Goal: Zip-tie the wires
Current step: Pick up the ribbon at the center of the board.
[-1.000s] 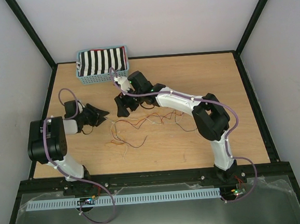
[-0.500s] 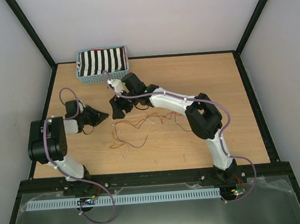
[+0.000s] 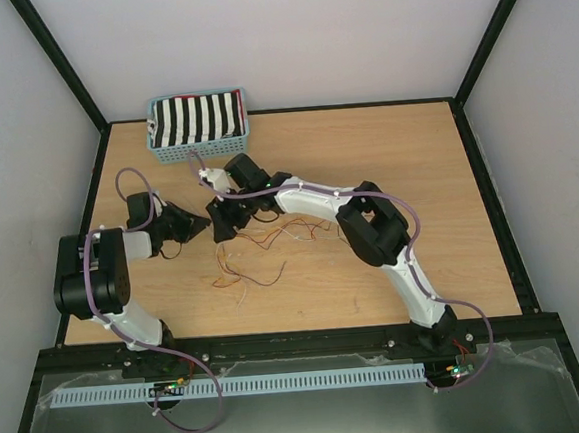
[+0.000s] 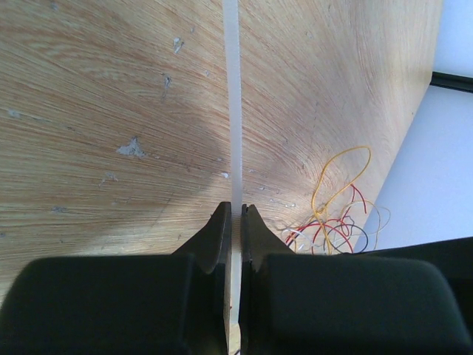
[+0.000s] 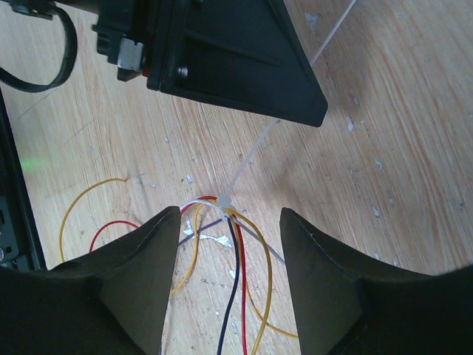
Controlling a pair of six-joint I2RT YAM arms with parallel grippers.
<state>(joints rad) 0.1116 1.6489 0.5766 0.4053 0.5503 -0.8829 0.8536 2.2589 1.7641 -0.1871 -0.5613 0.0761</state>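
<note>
Since the loop needs tightening, the left gripper (image 4: pixel 233 211) is clenched on the zip tie's tail (image 4: pixel 231 111), while the right gripper (image 5: pixel 229 213), jaws apart, straddles the tie's head (image 5: pixel 222 200), where the wires (image 5: pixel 236 281) gather, likely to brace them.

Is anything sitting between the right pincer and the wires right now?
Nothing visible. The open right pincer frames the wires at the zip tie head; the left pincer, shut on its tail, sits beyond them.
</note>
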